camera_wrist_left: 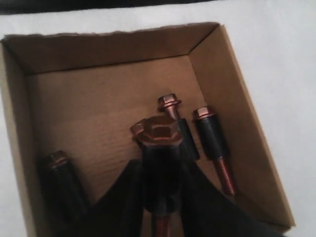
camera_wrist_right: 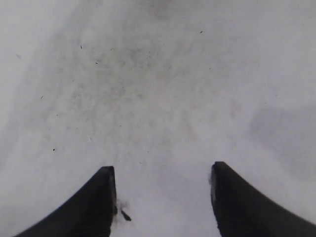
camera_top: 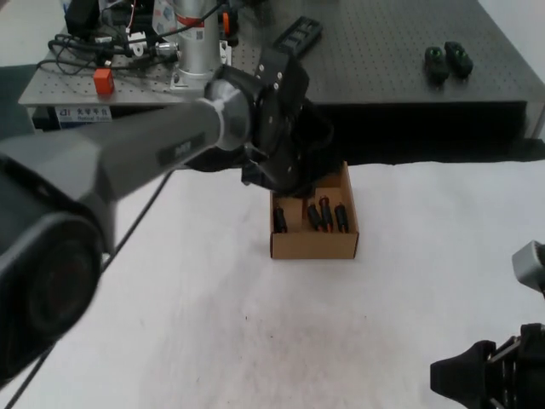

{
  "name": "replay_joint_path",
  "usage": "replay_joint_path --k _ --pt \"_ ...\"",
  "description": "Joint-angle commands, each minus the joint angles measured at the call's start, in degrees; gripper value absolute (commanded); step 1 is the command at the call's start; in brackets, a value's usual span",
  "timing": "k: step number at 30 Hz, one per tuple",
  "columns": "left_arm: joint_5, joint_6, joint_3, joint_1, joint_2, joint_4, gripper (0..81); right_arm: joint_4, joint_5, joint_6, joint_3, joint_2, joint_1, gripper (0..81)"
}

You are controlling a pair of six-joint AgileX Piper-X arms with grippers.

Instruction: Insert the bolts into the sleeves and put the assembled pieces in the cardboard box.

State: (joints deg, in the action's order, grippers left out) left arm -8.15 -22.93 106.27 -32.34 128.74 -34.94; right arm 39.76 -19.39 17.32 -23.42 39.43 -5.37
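Bolt (camera_wrist_left: 159, 129): copper-coloured metal with a six-sided flanged head. It sat pushed through a sleeve, its threaded end poking out the other side, and hung inside the cardboard box just above the floor.
Sleeve (camera_wrist_left: 159, 160): a smooth, matte black tube, probably plastic or rubber. It was gripped round its body, likely because the plain wall gave a steadier hold than the threads.
Left gripper (camera_wrist_left: 159, 173): dark tapered fingers (camera_wrist_left: 126, 197) were clenched on the sleeve from both sides, with the bolt head leading into the box. In the high view the arm reached over the box from the left.
Cardboard box (camera_wrist_left: 113, 44): plain brown corrugated card with an open top and upright walls, standing on the white bench.
Other assembled pieces: at least three lay flat on the box floor, one by a side wall (camera_wrist_left: 57, 170) and two near the opposite wall (camera_wrist_left: 212, 136). All had the same copper heads and black sleeves.
Right gripper (camera_wrist_right: 163, 175): its fingers were spread apart and held nothing. It hovered over bare bench, well apart from the box.
Bench (camera_top: 255, 341): a white matte surface, faintly speckled with dark marks.
Likely step: the held piece looked ready to be let go. Holding it low would keep it from bouncing or knocking its neighbours.
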Motion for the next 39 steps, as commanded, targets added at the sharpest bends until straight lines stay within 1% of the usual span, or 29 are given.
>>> replay_joint_path --k 1,8,9,11,15,16,17,18,20,22,23,24,25,27,29,31,32,36,39 --pt "0.2 0.8 2.3 0.1 0.9 -1.4 0.7 0.2 0.0 -0.6 -0.5 -0.5 0.3 42.4" --pt "1.5 1.1 2.3 0.1 1.0 -1.6 0.3 0.2 0.0 -0.6 -0.5 -0.5 0.3 42.4" --pt "1.5 1.1 2.3 0.1 1.0 -1.6 2.2 0.2 0.0 -0.6 -0.5 -0.5 0.3 42.4" --pt "1.5 1.1 2.3 0.1 1.0 -2.2 9.4 0.2 0.0 -0.6 -0.5 -0.5 0.3 42.4" --pt "0.4 1.1 2.3 0.1 1.0 -4.1 30.2 0.2 0.5 -0.6 -0.5 -0.5 0.3 42.4" --pt "0.4 1.1 2.3 0.1 1.0 -4.7 33.2 0.2 0.8 -0.6 -0.5 -0.5 0.3 42.4" --pt "0.4 1.1 2.3 0.1 1.0 -5.4 33.6 -0.1 0.8 -0.6 -0.5 -0.5 0.3 42.4" --pt "0.4 1.1 2.3 0.1 0.8 -6.0 32.6 -0.5 0.9 -0.6 -0.5 -0.5 0.3 42.4" --pt "0.4 1.1 2.3 0.1 0.0 -7.6 26.5 -1.1 1.5 -0.6 -0.5 -0.5 0.3 42.4" --pt "1.9 2.0 2.3 0.1 -1.7 -8.9 17.3 -1.4 1.8 -0.6 -0.5 -0.5 0.3 42.4" --pt "4.3 2.9 2.3 0.1 -2.9 -9.1 12.7 -1.4 1.9 -1.0 -0.5 -0.5 0.3 42.4" --pt "7.0 4.2 2.3 0.1 -4.2 -9.4 6.3 -1.4 2.0 -1.7 -0.5 -0.5 0.3 41.5" --pt "9.2 5.7 2.2 0.1 -5.8 -9.8 0.2 -1.4 2.3 -2.6 -0.5 -0.5 0.3 38.6" --pt "12.2 8.2 1.9 0.1 -8.9 -10.7 0.0 -1.5 2.4 -3.9 -0.5 -0.5 0.3 29.3" --pt "13.6 10.4 -1.3 0.1 -13.4 -10.5 0.0 -1.5 2.6 -5.6 -0.5 -0.5 0.3 14.9" --pt "14.0 11.1 -7.9 0.1 -18.6 -8.5 0.0 -1.5 2.6 -6.5 -0.5 -0.5 0.3 0.6" --pt "14.0 11.1 -12.3 0.1 -21.8 -6.8 0.0 -1.5 2.6 -7.1 -0.5 -0.5 0.3 1.9" --pt "13.9 11.0 -31.4 0.1 -36.4 1.9 0.0 -1.5 2.7 -11.0 -0.5 -1.8 0.3 1.9" --pt "13.5 10.4 -46.6 0.1 -48.1 6.9 0.0 -2.4 4.2 -14.0 0.0 -3.6 0.3 1.9"
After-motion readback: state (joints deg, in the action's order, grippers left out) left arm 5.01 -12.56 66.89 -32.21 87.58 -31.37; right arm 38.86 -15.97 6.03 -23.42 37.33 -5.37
